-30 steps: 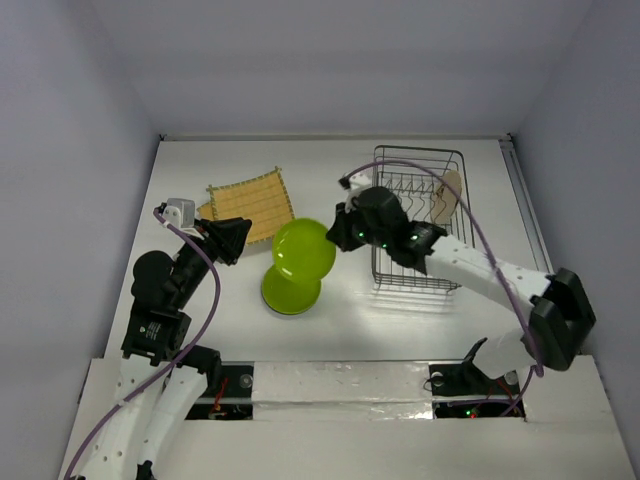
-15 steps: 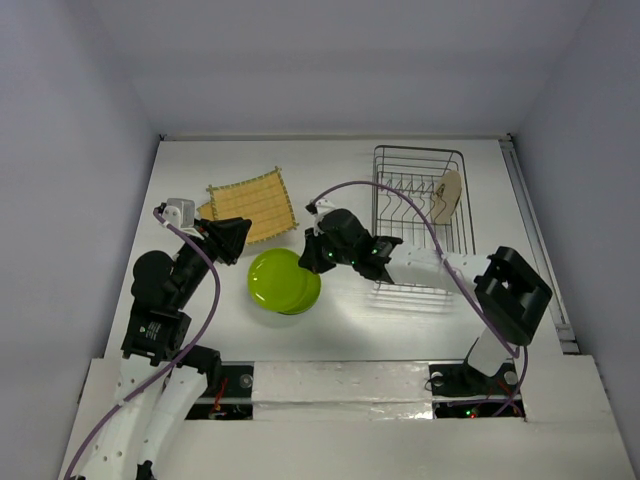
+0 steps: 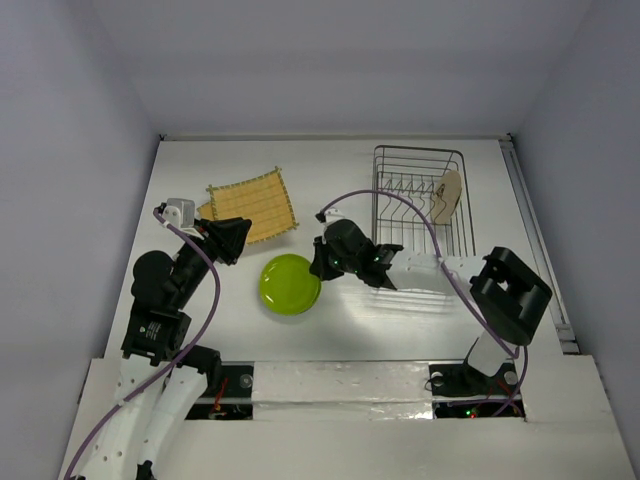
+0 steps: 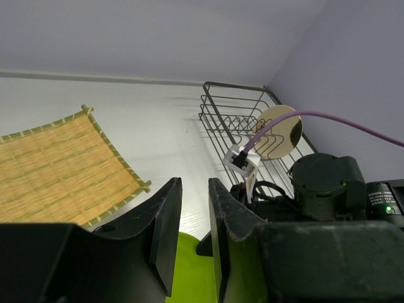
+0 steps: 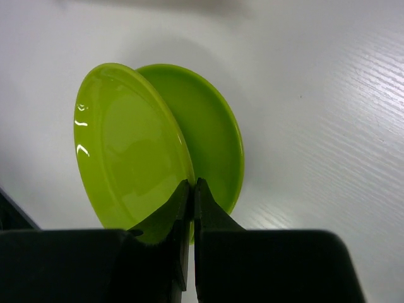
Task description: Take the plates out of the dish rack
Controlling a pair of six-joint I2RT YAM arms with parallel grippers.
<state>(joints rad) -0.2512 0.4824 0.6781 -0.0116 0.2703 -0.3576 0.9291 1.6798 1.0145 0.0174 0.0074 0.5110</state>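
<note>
**Right pincer** [image 5: 192,188]: jaws pinched almost together on the right-hand rim of the upper lime-green plate [image 5: 126,151]. This plate appears tilted over the lower lime-green plate [image 5: 218,136], which lies flat on the desk [image 3: 350,330], left of the dish rack [image 3: 418,149].

**Left pincer** [image 4: 192,189]: jaws partly apart, holding nothing, beside the yellow woven mat [image 3: 250,205] at far left.

**Remaining in rack:** one cream plate [image 3: 447,195], upright at the far right side.

**Assessment:** the plates look rigid, glossy and light, so probably slippery and liable to chip. A pinch on the rim seems the only practical hold. On the cream plate, take the exposed top edge and lift straight clear of the prongs.
</note>
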